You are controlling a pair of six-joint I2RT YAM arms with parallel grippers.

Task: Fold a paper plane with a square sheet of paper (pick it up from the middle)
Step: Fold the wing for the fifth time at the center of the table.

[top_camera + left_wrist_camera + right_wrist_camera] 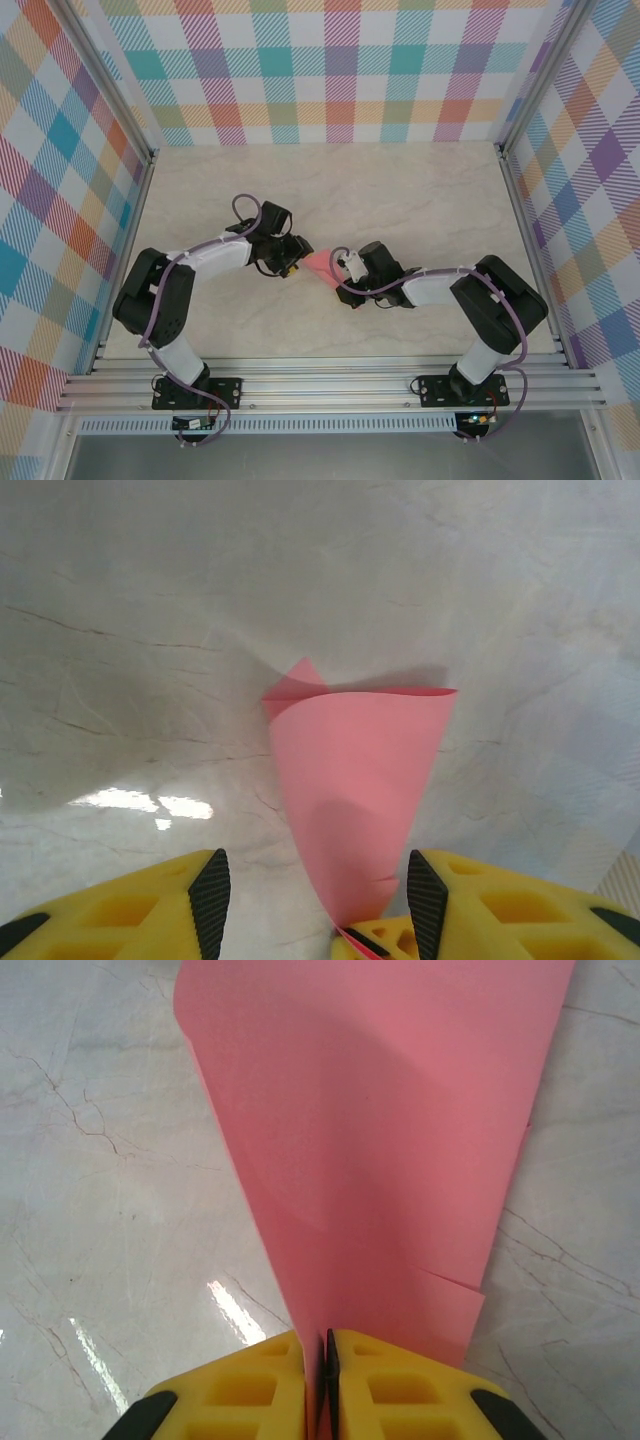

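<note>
Pinching folded pink paper [380, 1140] by narrow end in closed right fingers [265, 1375], left fingers [208, 905] spread open either side of it, over marbled bench [120, 600]

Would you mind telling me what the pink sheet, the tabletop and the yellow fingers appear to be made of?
The pink sheet: thin matte paper, judging by its curl and sharp edges.
The tabletop: glossy, veined like marble, perhaps laminate; lamp glare shows.
The yellow fingers: probably moulded plastic, with hollow pockets.
</note>
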